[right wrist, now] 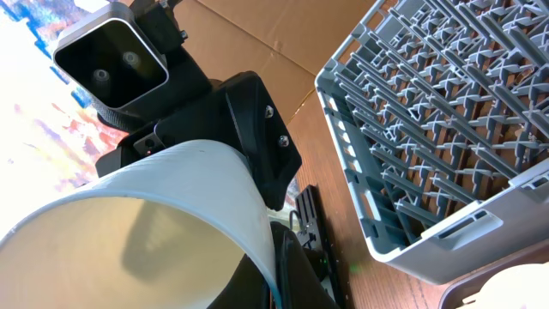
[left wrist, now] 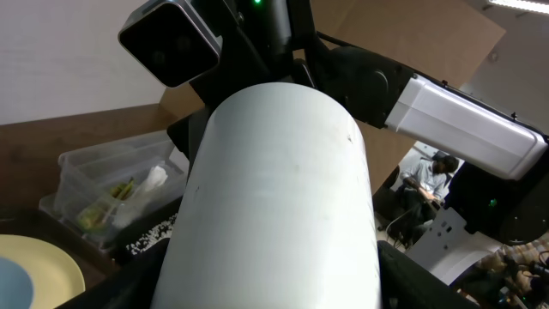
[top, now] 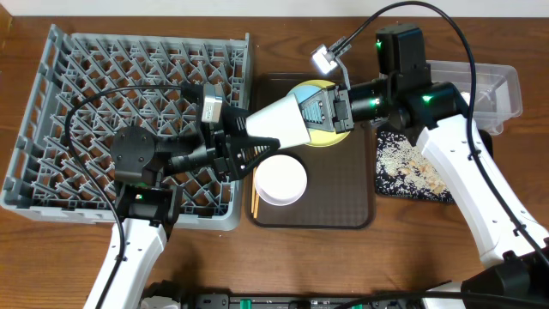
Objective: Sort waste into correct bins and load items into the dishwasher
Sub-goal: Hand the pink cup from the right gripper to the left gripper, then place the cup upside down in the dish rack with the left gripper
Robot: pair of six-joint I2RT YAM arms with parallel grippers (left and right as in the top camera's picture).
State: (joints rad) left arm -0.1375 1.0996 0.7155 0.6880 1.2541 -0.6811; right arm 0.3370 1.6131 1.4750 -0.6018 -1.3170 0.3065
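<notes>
A white cup hangs on its side above the brown serving tray, held between both grippers. My left gripper clamps its narrow end; in the left wrist view the cup fills the space between the jaws. My right gripper pinches the rim, with the cup's inside showing in the right wrist view. The yellow plate lies partly hidden under the right gripper, and a sliver of light blue rests on it. The pinkish-white bowl and chopsticks lie on the serving tray. The grey dish rack is at the left.
The brown serving tray sits mid-table. A black tray with rice scraps lies to its right. A clear tub at the far right holds the wrapper and paper. The rack's corner is close to the cup.
</notes>
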